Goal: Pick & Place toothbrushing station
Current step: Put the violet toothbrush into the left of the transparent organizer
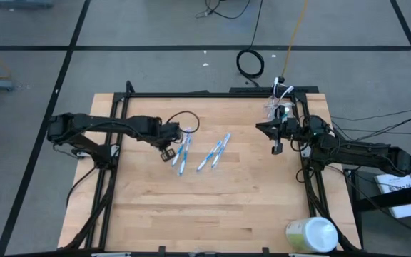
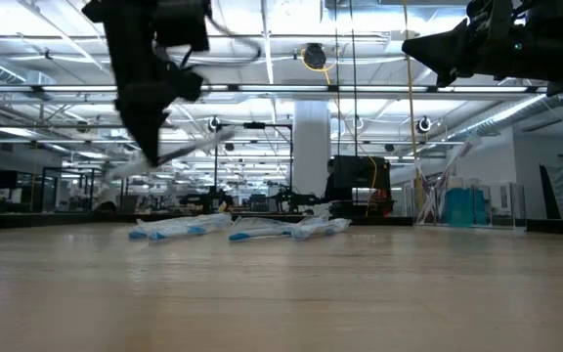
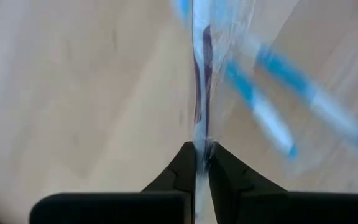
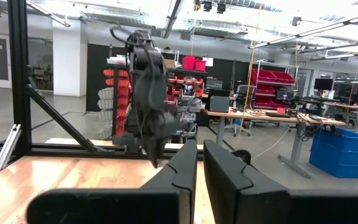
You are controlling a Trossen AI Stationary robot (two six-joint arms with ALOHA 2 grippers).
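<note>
My left gripper (image 1: 170,152) hangs over the table's left middle, shut on a white and purple toothbrush (image 3: 201,93) in a clear wrapper. Several blue and white toothbrushes (image 1: 212,153) lie flat on the wood just to its right, and the low view shows them in a row (image 2: 233,230). A small clear cup (image 1: 280,108) with brushes standing in it sits at the far right. My right gripper (image 1: 262,127) waits raised beside the cup, shut (image 4: 199,168) and holding nothing. My left gripper pinches the toothbrush between its two fingers (image 3: 182,168) at a spot along the handle (image 3: 201,140). The fingers come from above, pointing steeply down. The brush (image 2: 198,145) is lifted clear of the table and tilted, one end lower than the other.
A large pale green-and-white round container (image 1: 311,235) lies at the table's near right corner. A black metal frame (image 1: 191,94) runs along the table's far and side edges. Bare wood (image 1: 205,207) fills the near half of the table.
</note>
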